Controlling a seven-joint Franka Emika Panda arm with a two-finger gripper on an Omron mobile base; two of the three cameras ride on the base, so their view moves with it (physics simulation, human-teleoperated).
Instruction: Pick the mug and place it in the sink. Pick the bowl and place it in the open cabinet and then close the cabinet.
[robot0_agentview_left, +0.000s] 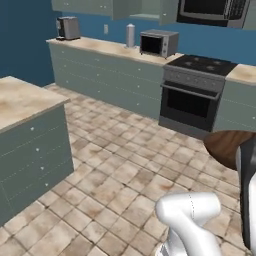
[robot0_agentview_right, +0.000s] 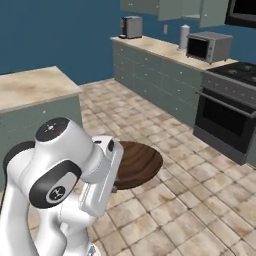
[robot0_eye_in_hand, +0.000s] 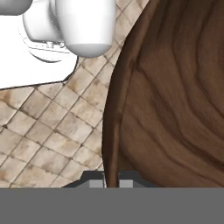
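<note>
Two runs of grey-green cabinetry (robot0_agentview_left: 100, 75) with mottled beige stone tops (robot0_agentview_left: 100, 47) flank a floor of diagonal tan tiles (robot0_agentview_left: 115, 170) before a deep blue wall (robot0_agentview_left: 22, 35); I also see a black oven range (robot0_agentview_left: 192, 97) and a boxy grey toaster oven (robot0_agentview_left: 158, 43). My two-finger gripper (robot0_eye_in_hand: 111, 183) is clamped on the rim of the wide, shallow bowl of dark grained wood (robot0_agentview_right: 137, 162), carried in the air above the floor, beside the arm.
</note>
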